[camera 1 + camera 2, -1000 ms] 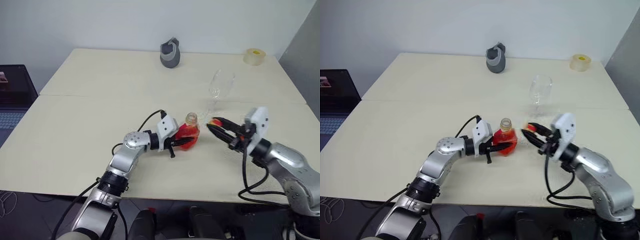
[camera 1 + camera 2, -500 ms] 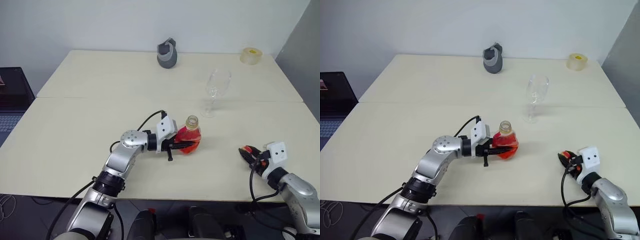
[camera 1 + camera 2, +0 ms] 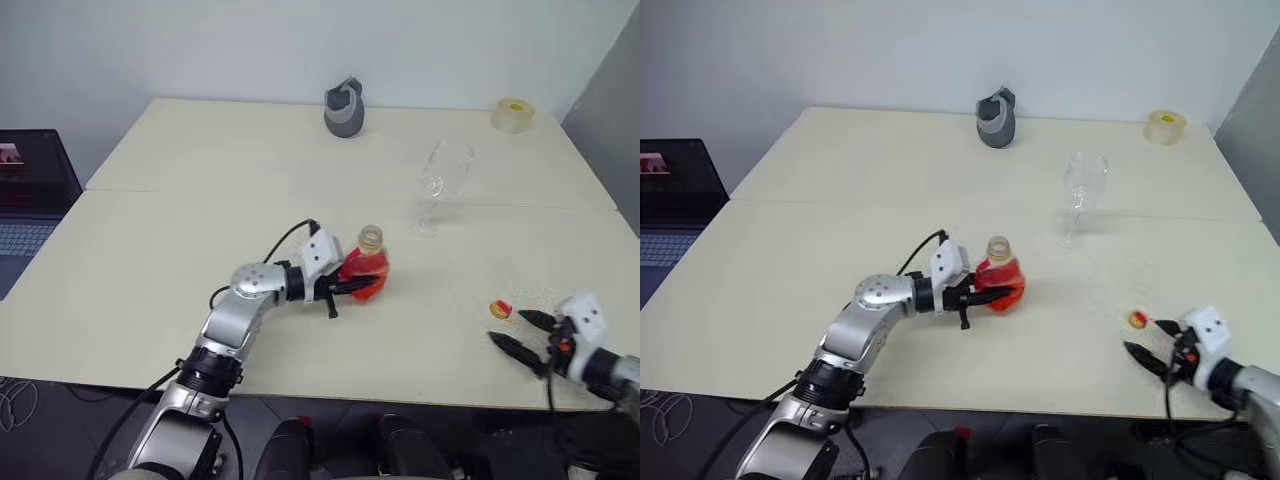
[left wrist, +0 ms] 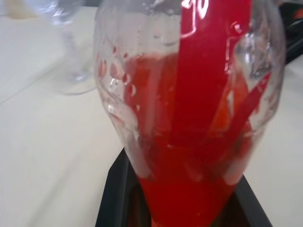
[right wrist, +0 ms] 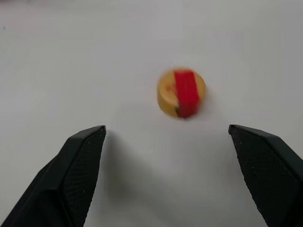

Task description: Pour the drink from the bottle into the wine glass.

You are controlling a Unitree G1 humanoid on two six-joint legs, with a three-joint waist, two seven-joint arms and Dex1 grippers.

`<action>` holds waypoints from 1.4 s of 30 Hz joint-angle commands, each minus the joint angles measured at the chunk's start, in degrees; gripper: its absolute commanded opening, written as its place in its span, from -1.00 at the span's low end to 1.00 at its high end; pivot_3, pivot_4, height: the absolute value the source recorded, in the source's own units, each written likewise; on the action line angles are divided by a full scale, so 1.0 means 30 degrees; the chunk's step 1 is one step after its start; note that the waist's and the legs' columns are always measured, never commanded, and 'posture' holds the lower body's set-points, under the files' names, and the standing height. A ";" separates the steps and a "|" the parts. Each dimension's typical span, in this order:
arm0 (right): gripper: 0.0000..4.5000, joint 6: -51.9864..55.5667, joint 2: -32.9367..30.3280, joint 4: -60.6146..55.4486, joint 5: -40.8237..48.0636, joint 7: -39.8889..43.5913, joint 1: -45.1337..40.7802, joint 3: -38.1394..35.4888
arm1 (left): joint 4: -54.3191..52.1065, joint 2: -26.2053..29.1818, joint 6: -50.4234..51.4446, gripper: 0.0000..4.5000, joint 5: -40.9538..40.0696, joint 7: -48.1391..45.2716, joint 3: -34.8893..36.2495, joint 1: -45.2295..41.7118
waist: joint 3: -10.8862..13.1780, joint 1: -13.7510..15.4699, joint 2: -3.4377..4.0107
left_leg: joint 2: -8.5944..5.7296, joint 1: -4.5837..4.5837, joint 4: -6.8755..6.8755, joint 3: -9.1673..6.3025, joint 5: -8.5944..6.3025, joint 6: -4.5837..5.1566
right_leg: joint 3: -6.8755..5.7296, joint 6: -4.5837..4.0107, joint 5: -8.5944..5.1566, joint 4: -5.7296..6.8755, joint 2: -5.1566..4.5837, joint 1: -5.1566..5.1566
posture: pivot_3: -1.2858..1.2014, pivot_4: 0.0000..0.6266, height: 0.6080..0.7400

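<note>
Left eye view: a wide cream table [image 3: 160, 260], made of two tops joined along a seam, spans the scene. At the far left, off the table, an open laptop [image 3: 30, 195] shows a lit screen. The left gripper [image 3: 352, 288] reaches over the middle of the table, its black fingers clamped around the bottle [image 3: 365, 270], which stands upright with its neck uncapped. The drink [image 4: 199, 142], bright red, fills the bottle's rounded lower body. Near the table's front right edge, the right gripper [image 3: 522, 333] holds nothing, its two fingers spread wide and pointing toward a small yellow and red bottle cap [image 3: 500, 309] lying on the table just ahead of them. The wine glass [image 3: 440, 180] stands upright and looks empty, beyond the bottle and to its right, well apart from both grippers. A grey container [image 3: 343, 108] sits at the table's far edge, and a tape roll [image 3: 512, 114] rests at the far right corner.
</note>
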 commanded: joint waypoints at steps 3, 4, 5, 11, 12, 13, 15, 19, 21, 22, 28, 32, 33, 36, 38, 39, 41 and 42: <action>1.00 0.0791 -0.0505 -0.2816 0.0831 0.0205 -0.3142 0.0743 | 0.0878 -0.0036 -0.1102 -0.69 0.0037 0.3528 0.2908 -0.0034 | -0.0003 -0.0322 0.0023 | 0.0012 0.0020 -0.0009 0.0011 0.0000 -0.0001 | 0.0001 0.0003 -0.0002 0.0021 0.0003 -0.0007 | 0.03 -0.52 1.00; 1.00 0.0922 -0.0337 -0.3426 0.0778 0.0140 -0.4037 0.1446 | 0.1432 -0.0001 -0.1461 -0.69 0.0143 0.4323 0.3464 -0.0120 | -0.0003 -0.0422 0.0023 | 0.0023 0.0041 -0.0021 0.0012 0.0000 -0.0001 | -0.0001 0.0004 -0.0003 0.0028 0.0008 -0.0012 | 0.03 -0.52 1.00; 1.00 0.1098 0.0036 -0.4115 0.0702 0.0043 -0.5100 0.2470 | 0.2203 -0.0022 -0.1716 -0.70 0.0060 0.5149 0.4144 -0.0358 | -0.0003 -0.0485 0.0022 | 0.0034 0.0065 -0.0038 0.0010 0.0000 -0.0001 | 0.0001 0.0014 -0.0009 0.0032 0.0020 -0.0016 | 0.03 -0.52 1.00; 1.00 0.1004 0.2740 -0.4406 -0.0977 -0.1066 -0.9947 0.7193 | 0.6886 0.0198 -0.3621 -0.70 0.0071 0.8010 0.6497 -0.2125 | 0.0007 -0.0168 0.0004 | 0.0031 -0.0034 -0.0023 -0.0063 0.0002 -0.0007 | -0.0064 -0.0017 0.0006 0.0021 0.0013 -0.0053 | 0.03 -0.52 1.00; 1.00 0.0924 0.3352 -0.4146 -0.1361 -0.1340 -1.0703 0.7942 | 0.7689 0.0285 -0.3950 -0.70 0.0079 0.8314 0.6785 -0.2452 | 0.0010 -0.0169 -0.0006 | 0.0012 -0.0051 0.0005 -0.0068 0.0003 -0.0007 | -0.0070 -0.0016 0.0006 0.0021 -0.0003 -0.0053 | 0.03 -0.52 1.00; 1.00 0.0889 0.3916 -0.3896 -0.1677 -0.1514 -1.1319 0.8565 | 0.8407 0.0360 -0.4238 -0.70 0.0069 0.8538 0.7021 -0.2758 | 0.0012 -0.0140 -0.0010 | 0.0003 -0.0048 0.0024 -0.0067 0.0003 -0.0007 | -0.0059 -0.0008 0.0012 0.0025 -0.0020 -0.0050 | 0.03 -0.52 1.00; 1.00 0.0771 0.5459 -0.3008 -0.2577 -0.2059 -1.2708 1.0101 | 0.9855 0.0639 -0.5053 -0.70 0.0187 0.8515 0.7221 -0.3330 | 0.0008 -0.0082 -0.0027 | -0.0026 -0.0055 0.0040 -0.0108 0.0004 -0.0007 | -0.0068 0.0004 0.0018 0.0019 -0.0046 -0.0046 | 0.03 -0.52 1.00; 1.00 0.0508 0.7502 -0.1722 -0.3756 -0.2531 -1.4364 1.1839 | 1.2237 0.1007 -0.6396 -0.70 0.0279 0.8552 0.7447 -0.4286 | 0.0010 -0.0043 -0.0032 | -0.0029 -0.0059 0.0021 -0.0137 0.0006 -0.0012 | -0.0085 0.0005 0.0021 0.0006 -0.0058 -0.0058 | 0.03 -0.52 1.00; 1.00 0.0395 0.8242 -0.1155 -0.4209 -0.2602 -1.5051 1.2381 | 1.3548 0.1131 -0.6878 -0.70 0.0244 0.8625 0.7629 -0.4829 | 0.0010 -0.0047 -0.0033 | -0.0030 -0.0064 0.0022 -0.0157 0.0007 -0.0013 | -0.0095 0.0003 0.0022 0.0007 -0.0066 -0.0061 | 0.03 -0.52 1.00; 1.00 0.0366 0.8429 -0.0999 -0.4340 -0.2600 -1.5218 1.2489 | 1.4011 0.1167 -0.7099 -0.70 0.0280 0.8617 0.7644 -0.5005 | 0.0009 -0.0047 -0.0032 | -0.0030 -0.0063 0.0026 -0.0153 0.0007 -0.0013 | -0.0099 0.0001 0.0023 0.0018 -0.0065 -0.0065 | 0.03 -0.52 1.00; 1.00 0.0561 0.9006 -0.1007 -0.4704 -0.2435 -1.5623 1.2853 | 1.6715 0.1120 -0.8387 -0.70 0.0792 1.0056 0.7860 -0.5637 | 0.0002 -0.0092 -0.0027 | -0.0024 -0.0048 0.0028 -0.0171 0.0006 -0.0010 | -0.0117 -0.0001 0.0024 0.0042 -0.0061 -0.0064 | 0.03 -0.52 1.00; 1.00 0.0891 0.8957 -0.1554 -0.4596 -0.2436 -1.5454 1.2810 | 1.6432 0.0820 -0.8804 -0.10 0.0341 0.9758 0.8031 -0.5188 | -0.0006 -0.0262 -0.0024 | -0.0010 -0.0036 0.0022 -0.0179 0.0006 -0.0009 | -0.0113 -0.0004 0.0025 0.0056 -0.0051 -0.0061 | 0.03 -0.52 1.00; 1.00 0.0993 0.8944 -0.1724 -0.4543 -0.2449 -1.5403 1.2783 | 1.6163 0.0771 -0.8880 0.04 0.0305 0.9820 0.8075 -0.4985 | -0.0006 -0.0271 -0.0024 | -0.0007 -0.0036 0.0021 -0.0180 0.0006 -0.0009 | -0.0113 -0.0004 0.0025 0.0056 -0.0049 -0.0061 | 0.03 -0.52 1.00; 1.00 0.1389 0.8955 -0.2290 -0.4282 -0.2527 -1.5207 1.2627 | 1.5046 0.0615 -0.8809 0.50 0.0106 0.9939 0.8254 -0.4196 | -0.0006 -0.0352 -0.0023 | -0.0005 -0.0037 0.0005 -0.0172 0.0005 -0.0009 | -0.0104 -0.0005 0.0024 0.0047 -0.0050 -0.0067 | 0.03 -0.52 1.00; 1.00 0.1778 0.9070 -0.2637 -0.3988 -0.2645 -1.5100 1.2475 | 1.4320 0.0558 -0.8629 0.77 -0.0032 0.9973 0.8334 -0.3713 | -0.0006 -0.0348 -0.0022 | 0.0002 -0.0039 0.0002 -0.0174 0.0005 -0.0009 | -0.0092 -0.0005 0.0024 0.0045 -0.0050 -0.0070 | 0.03 -0.52 1.00; 1.00 0.1912 0.9104 -0.2761 -0.3904 -0.2692 -1.5075 1.2463 | 1.3941 0.0538 -0.8497 0.93 -0.0096 0.9985 0.8359 -0.3479 | -0.0007 -0.0335 -0.0022 | 0.0002 -0.0038 0.0003 -0.0179 0.0005 -0.0009 | -0.0092 -0.0005 0.0024 0.0046 -0.0051 -0.0070 | 0.03 -0.52 1.00; 1.00 0.2099 0.9180 -0.2958 -0.3821 -0.2766 -1.5007 1.2474 | 1.3203 0.0508 -0.8236 0.99 -0.0148 1.0109 0.8376 -0.3063 | -0.0008 -0.0320 -0.0021 | 0.0000 -0.0038 0.0006 -0.0188 0.0006 -0.0010 | -0.0097 -0.0006 0.0025 0.0052 -0.0051 -0.0069 | 0.03 -0.52 1.00; 1.00 0.2177 0.9224 -0.3070 -0.3785 -0.2818 -1.4943 1.2474 | 1.2741 0.0494 -0.8075 0.99 -0.0127 1.0201 0.8375 -0.2813 | -0.0008 -0.0315 -0.0021 | -0.0001 -0.0038 0.0006 -0.0190 0.0006 -0.0009 | -0.0097 -0.0006 0.0025 0.0052 -0.0051 -0.0067 | 0.03 -0.52 1.00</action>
